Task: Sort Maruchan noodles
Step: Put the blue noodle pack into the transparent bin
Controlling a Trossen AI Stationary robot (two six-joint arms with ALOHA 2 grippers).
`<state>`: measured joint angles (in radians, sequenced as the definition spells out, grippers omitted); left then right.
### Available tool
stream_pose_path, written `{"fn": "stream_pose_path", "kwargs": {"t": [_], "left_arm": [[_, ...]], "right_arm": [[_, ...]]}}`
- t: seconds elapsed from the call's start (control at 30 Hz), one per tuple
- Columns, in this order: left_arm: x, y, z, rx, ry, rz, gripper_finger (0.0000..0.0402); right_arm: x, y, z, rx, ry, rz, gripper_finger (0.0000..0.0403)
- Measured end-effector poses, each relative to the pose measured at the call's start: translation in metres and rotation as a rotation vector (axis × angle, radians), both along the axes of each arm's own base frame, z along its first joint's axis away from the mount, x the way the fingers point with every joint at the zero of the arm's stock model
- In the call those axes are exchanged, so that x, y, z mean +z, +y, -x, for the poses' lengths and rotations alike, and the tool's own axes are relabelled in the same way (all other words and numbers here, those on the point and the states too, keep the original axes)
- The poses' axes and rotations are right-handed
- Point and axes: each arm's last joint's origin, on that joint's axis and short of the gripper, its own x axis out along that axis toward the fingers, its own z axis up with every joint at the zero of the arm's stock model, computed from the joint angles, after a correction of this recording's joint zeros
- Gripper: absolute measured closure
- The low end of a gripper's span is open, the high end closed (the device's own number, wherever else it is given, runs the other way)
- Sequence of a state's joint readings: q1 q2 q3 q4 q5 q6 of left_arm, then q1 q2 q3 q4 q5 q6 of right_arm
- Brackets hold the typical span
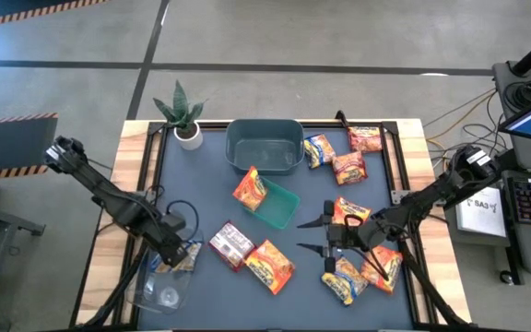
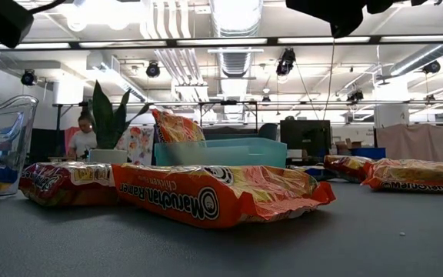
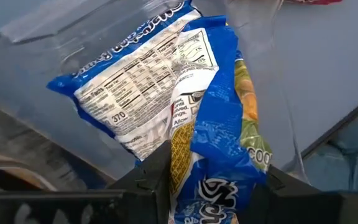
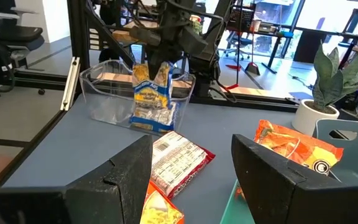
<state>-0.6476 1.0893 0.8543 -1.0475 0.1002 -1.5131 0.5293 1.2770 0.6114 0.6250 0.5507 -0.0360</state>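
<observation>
The left gripper (image 1: pixel 184 251), at seven o'clock on the table, pinches a blue-and-yellow noodle packet (image 3: pixel 213 155) over the clear bin's (image 1: pixel 159 288) rim. The right gripper (image 1: pixel 319 234) hovers spread and empty at four o'clock, above loose packets (image 1: pixel 362 267). A green tray (image 1: pixel 279 207) sits centrally.

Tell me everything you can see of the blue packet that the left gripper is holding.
The blue packet is crinkly plastic, blue with yellow, its white back printed with a nutrition table. It is creased and bent. The left gripper is shut on its one end and holds it at the clear bin near the table's front left corner.
</observation>
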Motion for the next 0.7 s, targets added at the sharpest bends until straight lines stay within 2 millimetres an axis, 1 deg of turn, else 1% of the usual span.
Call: {"fn": "stream_pose_path", "kwargs": {"t": [0.13,0.4,0.7], "left_arm": [[-0.0012,-0.0020,-0.0028,-0.001,-0.030,0.023,0.0295],[0.0036,-0.0026,-0.0053,0.012,-0.097,0.031,0.0294],[-0.0006,-0.0035,-0.0075,0.023,-0.097,0.006,0.0294]], "right_arm": [[0.0001,0.0000,0.0000,0.000,0.000,0.000,0.0195],[0.0000,0.0000,0.0000,0.000,0.000,0.000,0.0195],[0.0000,0.0000,0.0000,0.001,0.000,0.007,0.0195]]}}
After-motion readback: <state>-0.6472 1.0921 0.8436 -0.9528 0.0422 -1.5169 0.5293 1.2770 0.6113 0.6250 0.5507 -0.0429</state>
